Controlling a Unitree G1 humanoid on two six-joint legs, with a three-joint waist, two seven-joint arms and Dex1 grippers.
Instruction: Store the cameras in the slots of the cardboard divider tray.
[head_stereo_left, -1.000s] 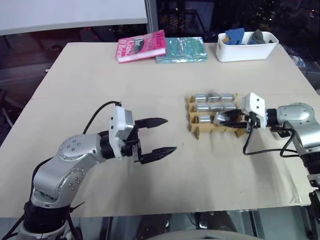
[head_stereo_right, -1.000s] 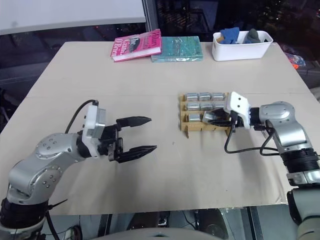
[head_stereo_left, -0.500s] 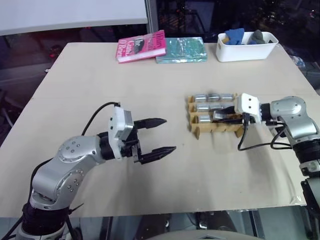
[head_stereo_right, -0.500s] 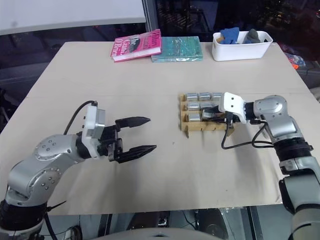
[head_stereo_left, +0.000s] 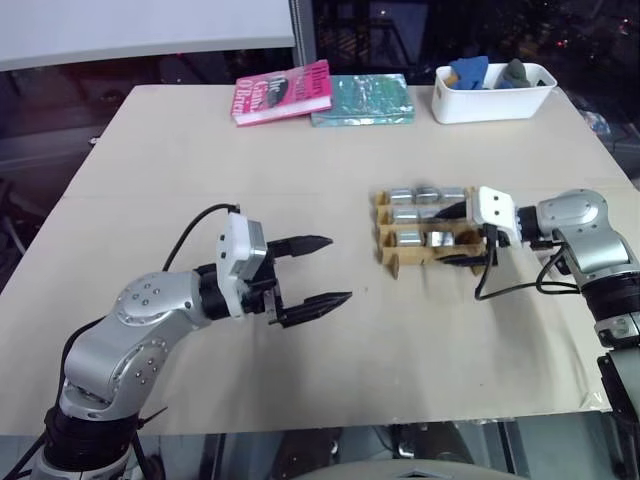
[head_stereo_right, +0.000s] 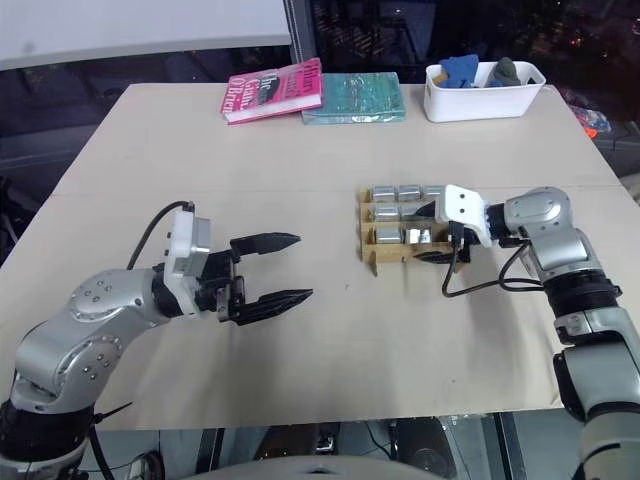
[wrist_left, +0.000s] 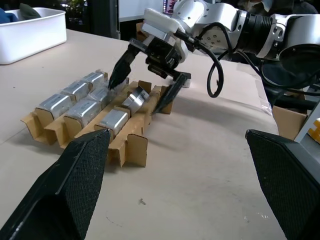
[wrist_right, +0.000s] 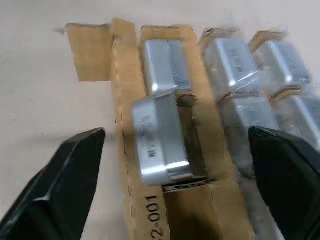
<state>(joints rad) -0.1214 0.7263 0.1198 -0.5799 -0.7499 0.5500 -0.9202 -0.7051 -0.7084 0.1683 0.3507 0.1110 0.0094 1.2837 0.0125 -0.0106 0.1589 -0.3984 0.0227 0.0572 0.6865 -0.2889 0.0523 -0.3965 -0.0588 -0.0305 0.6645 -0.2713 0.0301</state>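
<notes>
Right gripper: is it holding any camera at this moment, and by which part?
Nothing is held. The right gripper is open, its fingers apart on either side of a camera in the cardboard divider tray.

The cameras (head_stereo_left: 428, 216) are silver-grey in a brown cardboard tray (head_stereo_left: 392, 259) on a pale beige table (head_stereo_left: 300, 180). A pink book (head_stereo_left: 283, 92) with white lettering lies beside a mottled teal book (head_stereo_left: 362, 100). A white bin (head_stereo_left: 494, 99) holds blue and grey items (head_stereo_left: 470, 72); both grippers' fingers (head_stereo_left: 310, 243) are black.

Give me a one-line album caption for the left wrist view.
Open right gripper straddles a tilted camera just placed in the cardboard divider tray.
</notes>
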